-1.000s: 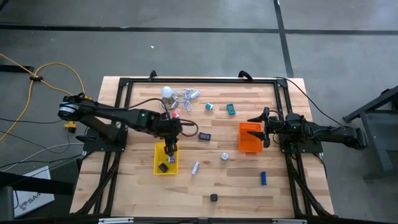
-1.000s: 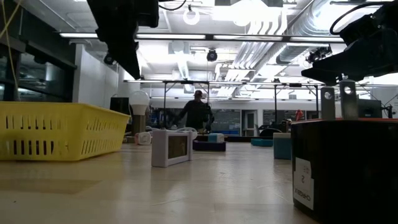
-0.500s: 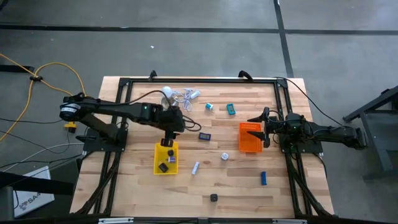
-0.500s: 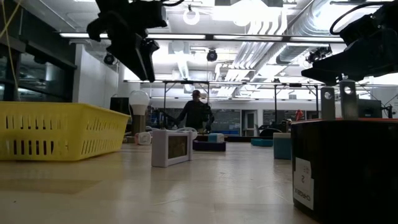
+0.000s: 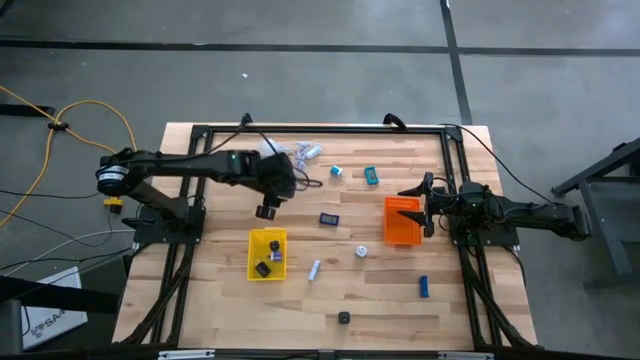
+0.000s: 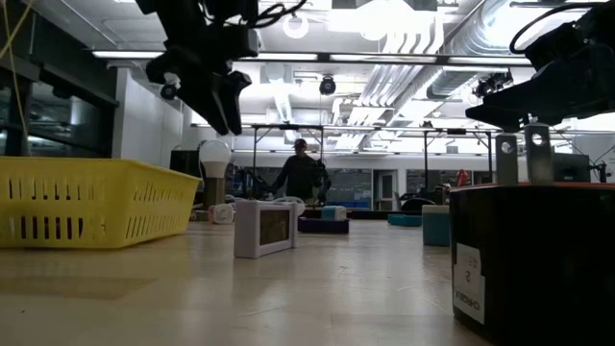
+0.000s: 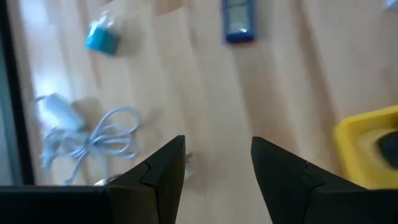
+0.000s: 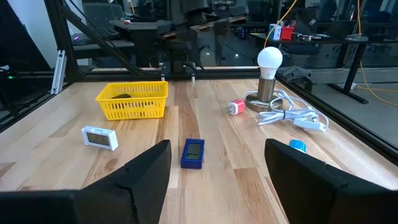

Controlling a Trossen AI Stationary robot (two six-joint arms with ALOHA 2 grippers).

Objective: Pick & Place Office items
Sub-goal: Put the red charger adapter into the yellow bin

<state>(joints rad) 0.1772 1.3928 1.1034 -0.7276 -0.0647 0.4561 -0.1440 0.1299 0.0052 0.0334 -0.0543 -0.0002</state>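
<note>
My left gripper hangs open and empty above the bare wood between the yellow tray and the white dome lamp; in its wrist view nothing lies between the fingers. The tray holds two black items and another small item. Loose office items rest flat on the table: a dark blue block, a teal block, a small blue roll, a white clip, a white cube, a blue piece, a black piece. My right gripper waits open over the orange tray.
The lamp's pale cord lies coiled near the far edge, with a pink item beside the lamp's base. A black frame runs around the table's rim. Loose items lie between the two trays. A person stands in the room beyond the table.
My left gripper has gone from above the yellow tray toward the table's far edge, rolling about its own axis on the way. Its fingers keep the same gap and carry nothing.
</note>
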